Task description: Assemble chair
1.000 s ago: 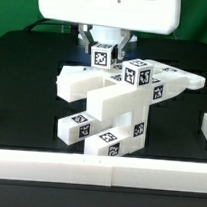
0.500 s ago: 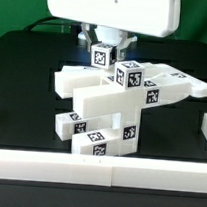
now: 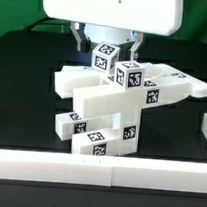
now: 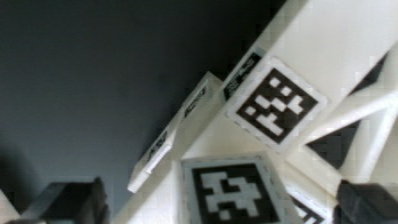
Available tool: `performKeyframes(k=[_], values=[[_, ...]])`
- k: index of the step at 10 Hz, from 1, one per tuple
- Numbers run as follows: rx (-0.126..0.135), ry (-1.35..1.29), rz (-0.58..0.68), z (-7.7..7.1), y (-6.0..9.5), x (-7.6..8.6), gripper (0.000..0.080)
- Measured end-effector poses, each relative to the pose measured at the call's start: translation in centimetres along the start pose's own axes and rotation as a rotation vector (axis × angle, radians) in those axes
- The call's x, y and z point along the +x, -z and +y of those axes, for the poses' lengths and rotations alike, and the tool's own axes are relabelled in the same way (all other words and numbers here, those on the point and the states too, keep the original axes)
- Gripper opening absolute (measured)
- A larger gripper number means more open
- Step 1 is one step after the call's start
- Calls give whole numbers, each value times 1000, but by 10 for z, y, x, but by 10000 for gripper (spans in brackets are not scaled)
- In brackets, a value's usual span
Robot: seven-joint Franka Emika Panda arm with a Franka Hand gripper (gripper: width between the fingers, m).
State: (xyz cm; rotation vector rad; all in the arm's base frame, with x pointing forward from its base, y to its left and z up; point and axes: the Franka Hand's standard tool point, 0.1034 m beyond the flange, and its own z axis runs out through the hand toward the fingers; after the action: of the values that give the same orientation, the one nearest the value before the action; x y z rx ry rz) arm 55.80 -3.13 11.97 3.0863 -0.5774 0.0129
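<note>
Chair (image 3: pixel 112 97) top sits between the spread end effector (image 3: pixel 105 54) fingertips.

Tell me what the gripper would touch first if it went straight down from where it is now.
Probably the tagged white piece at the top of the chair: it sits between the open fingers of the gripper. Depth is unclear.

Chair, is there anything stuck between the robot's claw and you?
Nothing visible. The gripper stands open right above the chair, its fingers on either side of the top tagged block, with no other object between them.
</note>
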Motion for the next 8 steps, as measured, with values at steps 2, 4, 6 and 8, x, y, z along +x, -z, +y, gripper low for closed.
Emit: performKeyframes(k=[2,4,6,8], values=[[0,137,-1,1,0,0,648],[-10,289,0,1,0,0,649],[-12,445,0,1,0,0,649],[-28,636,-3,-2,-1,1,649]])
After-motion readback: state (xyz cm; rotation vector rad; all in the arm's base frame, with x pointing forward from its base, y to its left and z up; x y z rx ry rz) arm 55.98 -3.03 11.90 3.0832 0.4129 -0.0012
